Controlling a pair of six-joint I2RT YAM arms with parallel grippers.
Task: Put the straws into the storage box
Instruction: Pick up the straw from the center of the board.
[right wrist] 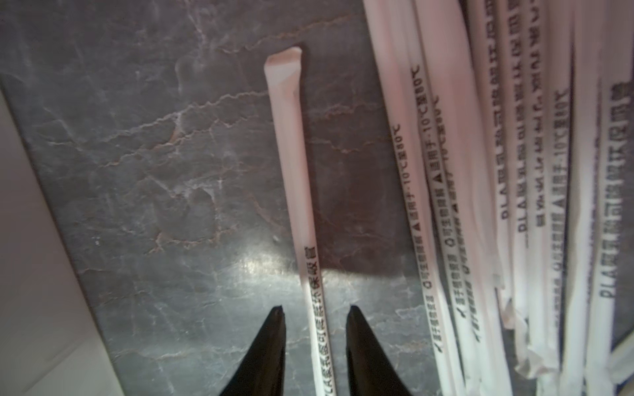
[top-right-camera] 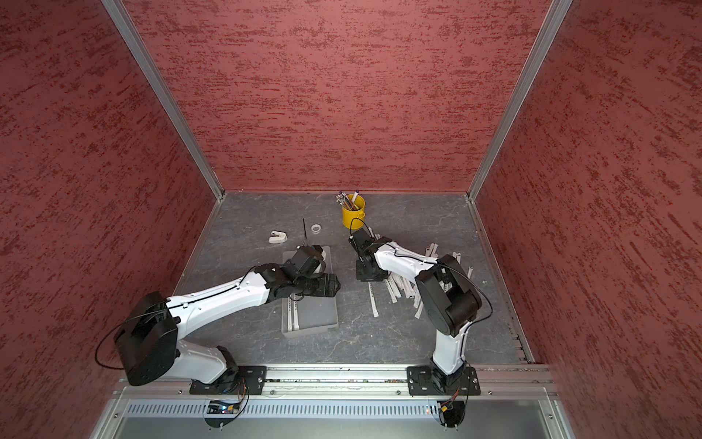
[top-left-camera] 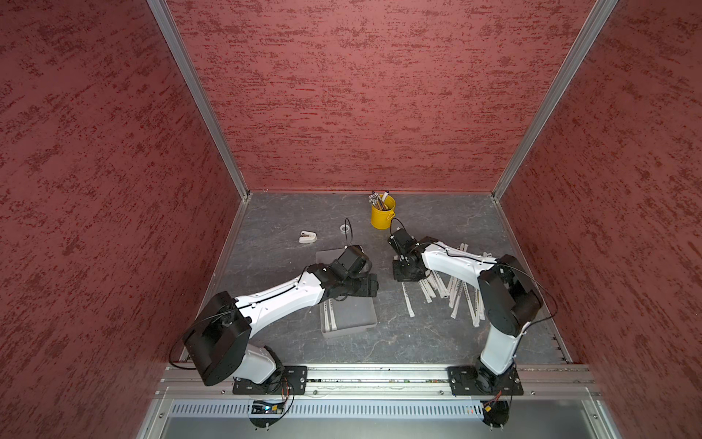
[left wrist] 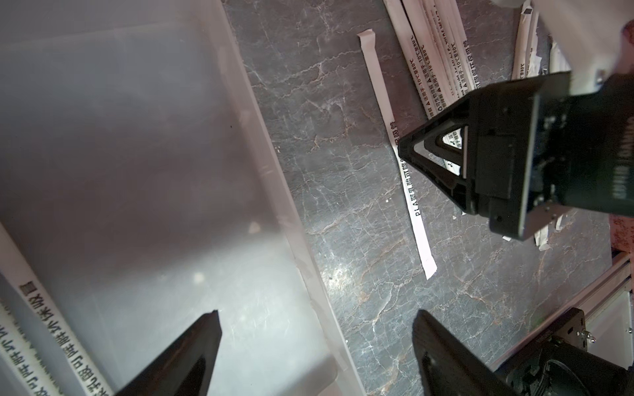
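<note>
Straws lie mostly in a loose pile on the right of the table, running near to far. The right arm covers the middle of the pile, so their count cannot be told. In the right wrist view the pile is blurred and cut off at the frame edge, and much of its print cannot be read.

A lone straw lies flat between the pile and the box, apart from both. The right gripper stands over its far part, fingers partly spread. The lone straw runs between them with a gap on each side, so it is not pinched. In both top views the gripper body hides these fingertips.

The box sits left of centre. At least two straws lie along its left wall, and in the left wrist view they are cut off. The left arm hides the box's middle.

The left gripper hangs over the box's right wall, spread wide and empty. One finger is over the box floor, the other over bare table.

Far back stands a yellow cup of pens. To its left are a tape roll and a small white piece, too small to identify.
</note>
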